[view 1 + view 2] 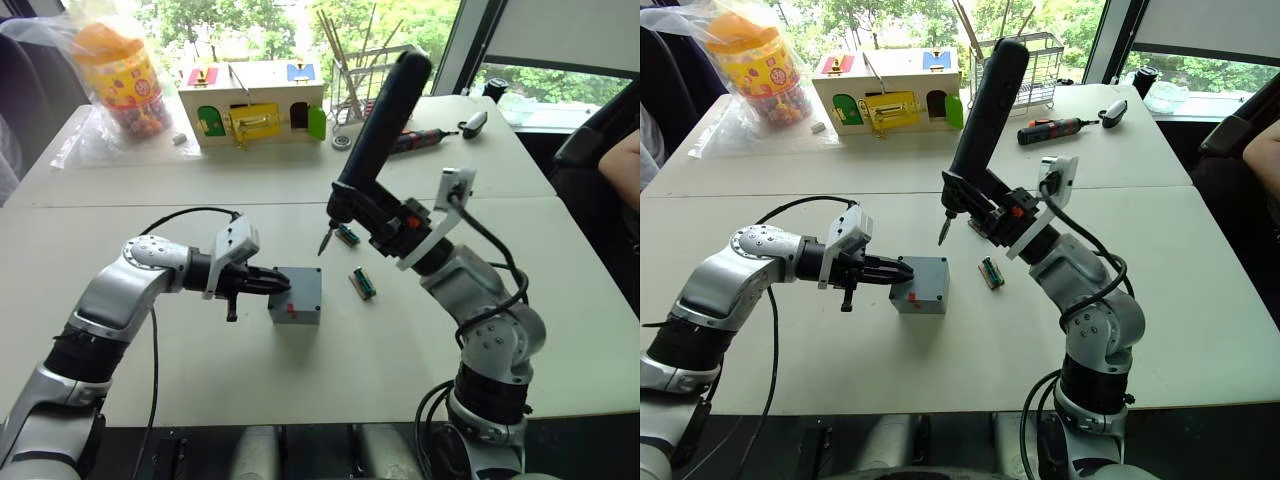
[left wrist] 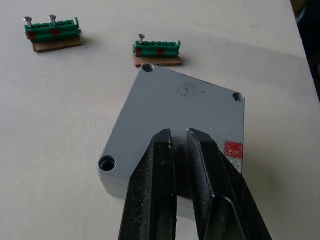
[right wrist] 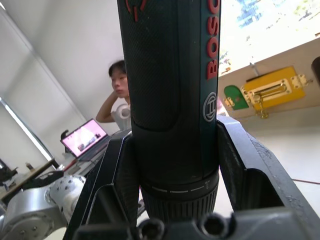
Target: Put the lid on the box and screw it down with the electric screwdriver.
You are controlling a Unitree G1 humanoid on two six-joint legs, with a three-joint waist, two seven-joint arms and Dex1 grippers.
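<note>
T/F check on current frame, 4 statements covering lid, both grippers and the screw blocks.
1. The lid sits on the box. True.
2. The right gripper holds the electric screwdriver. True.
3. The left gripper hangs wide open, far from the box. False: its jaws are nearly closed, over the lid.
4. Three green screw blocks lie beside the box. False: two, one near it and another farther back.

The lid looks like grey plastic – dull, finely grainy, a few scratches. The electric screwdriver has a black, bumpy grip. Upper left in the left wrist view, shiny green plastic blocks hold metal screws
</note>
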